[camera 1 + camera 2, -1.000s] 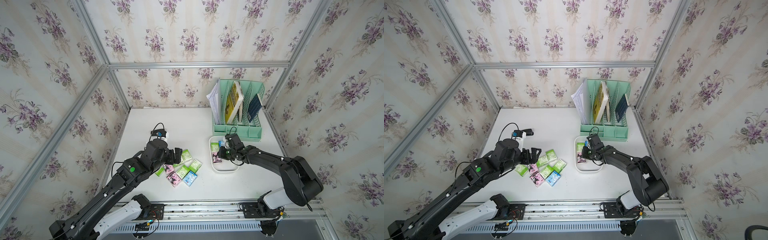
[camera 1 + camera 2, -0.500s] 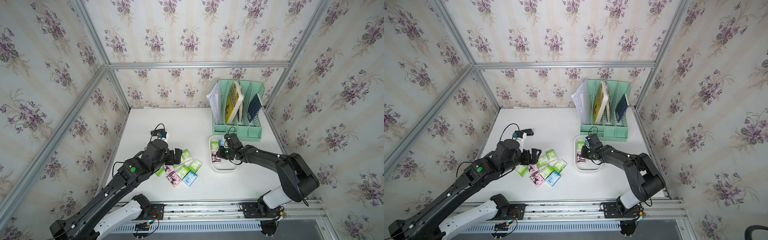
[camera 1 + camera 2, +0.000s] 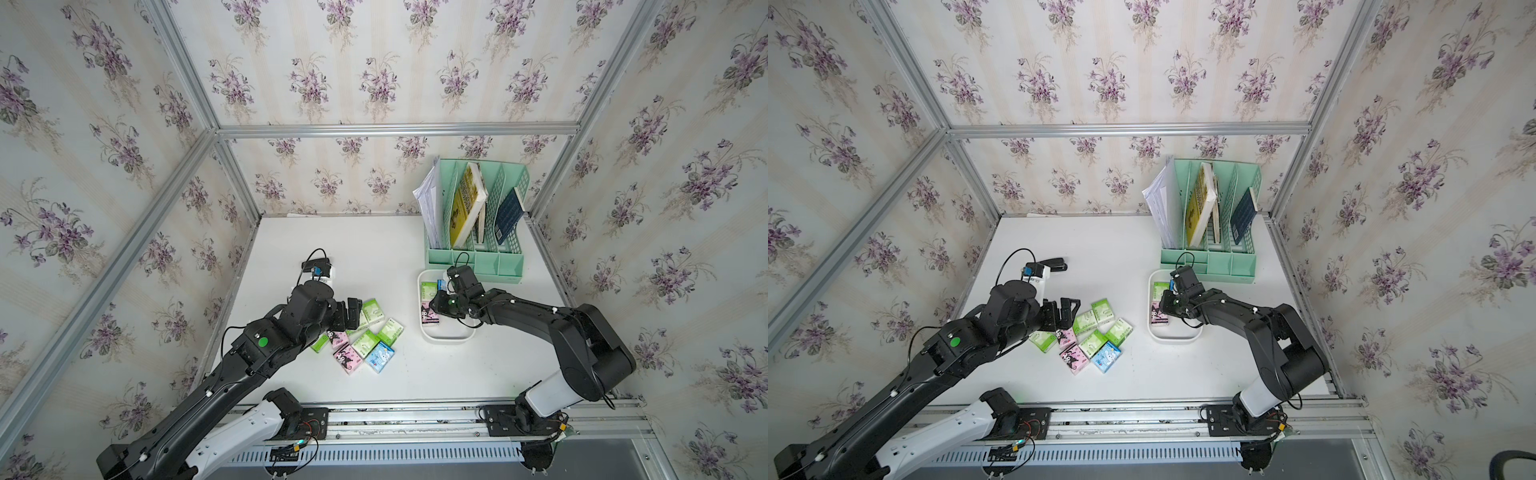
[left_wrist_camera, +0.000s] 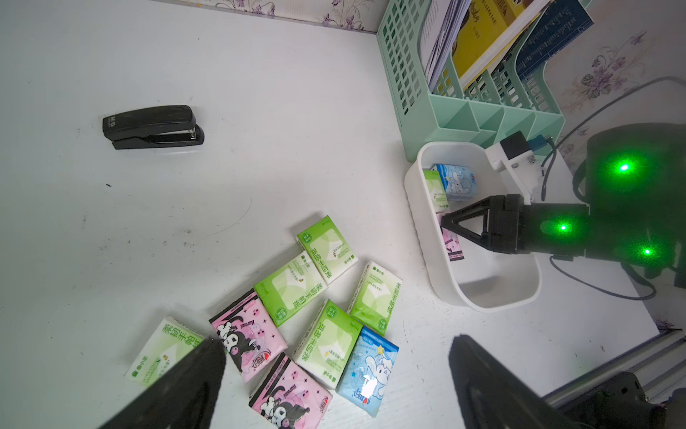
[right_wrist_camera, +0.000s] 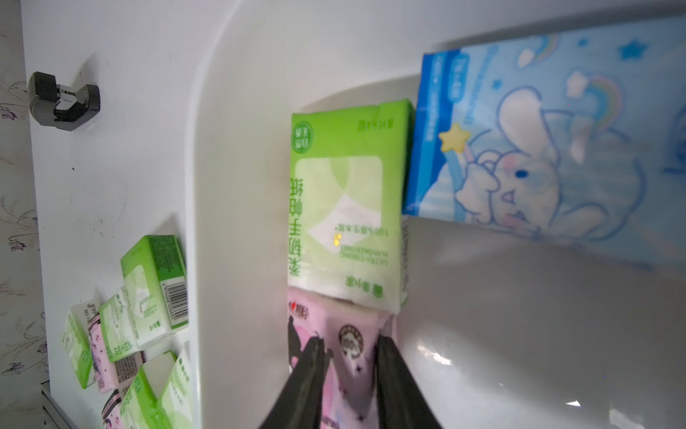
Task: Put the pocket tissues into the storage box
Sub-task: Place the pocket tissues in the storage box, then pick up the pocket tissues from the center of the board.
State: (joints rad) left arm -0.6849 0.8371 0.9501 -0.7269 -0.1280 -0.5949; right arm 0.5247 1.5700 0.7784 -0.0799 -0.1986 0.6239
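The storage box (image 3: 446, 340) sits on the white table (image 3: 374, 249) with three pocket tissues already inside. A green pack (image 5: 345, 208) lies flat on its floor, and a blue pack (image 5: 538, 156) leans at one end wall, just beside the green one. A pink pack (image 3: 431, 318) lies nearer the box's middle, touching the green one. The right gripper (image 5: 349, 349) reaches into the box over the pink pack with its jaws parted a little and the pack's face showing between them. Whether the tips touch it I cannot tell. Outside the box, near one long side, eight loose packs (image 4: 326, 249) lie in a touching cluster: five green, two pink, one blue. The left gripper (image 4: 336, 345) hangs above them, jaws spread wide and empty. A mint green organizer (image 3: 473, 262) stands just beside the box's blue-pack end. A black stapler (image 4: 152, 126) lies well apart from the box, beyond the cluster.
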